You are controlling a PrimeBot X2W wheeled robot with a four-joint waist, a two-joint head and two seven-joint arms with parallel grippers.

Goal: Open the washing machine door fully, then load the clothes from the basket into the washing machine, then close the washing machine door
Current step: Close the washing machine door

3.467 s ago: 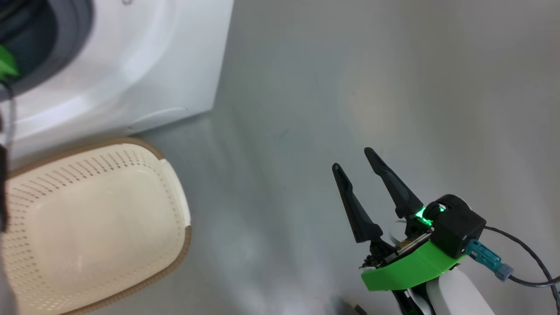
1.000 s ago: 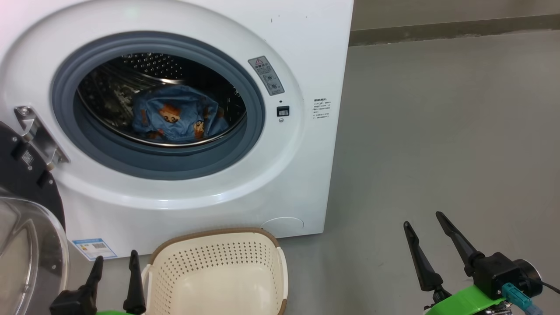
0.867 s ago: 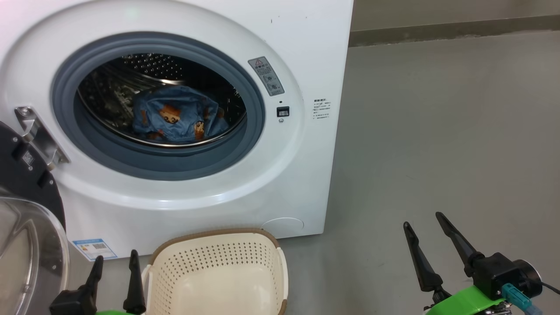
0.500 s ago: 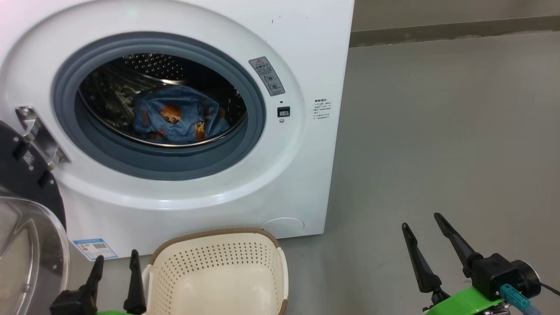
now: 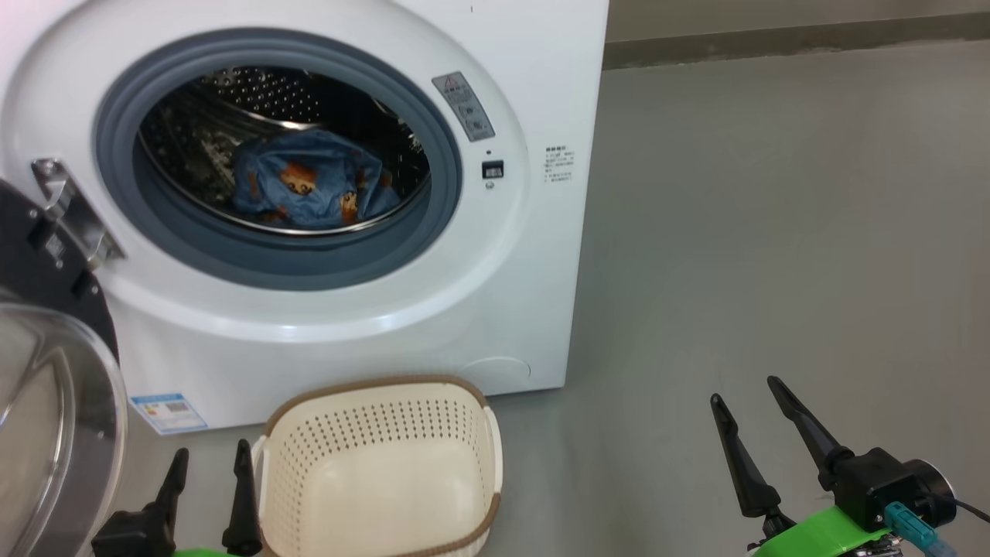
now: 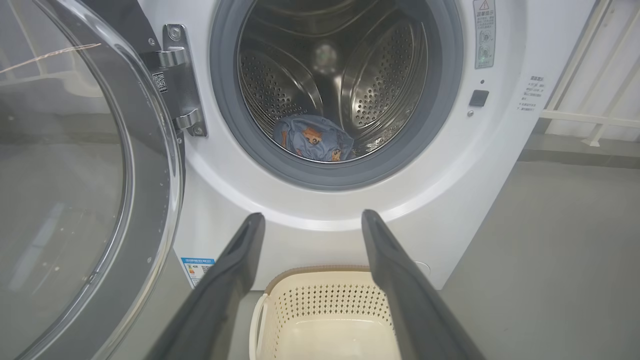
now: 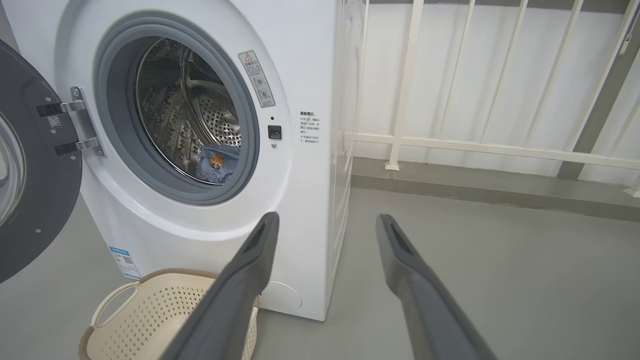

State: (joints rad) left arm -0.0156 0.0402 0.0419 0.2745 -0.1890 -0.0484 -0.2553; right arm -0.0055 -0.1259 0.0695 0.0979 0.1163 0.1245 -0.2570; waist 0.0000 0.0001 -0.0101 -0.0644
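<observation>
The white washing machine stands with its door swung wide to the left, glass bowl facing me. The blue bear-print clothes lie low in the steel drum, also seen as clothes and clothes. On the floor in front sits the cream basket, with nothing inside. My left gripper hangs open just left of the basket, between it and the door. My right gripper is open over bare floor to the right. Both wrist views show spread, empty fingers: left gripper, right gripper.
Grey floor stretches to the right of the machine. A white railing runs along the wall behind and right of it. A blue label sticker sits low on the machine's front, near the door's edge.
The head camera, earlier looking down at basket and floor, now faces the machine and tipped slightly in the last half second. Both grippers stay open but have moved.
</observation>
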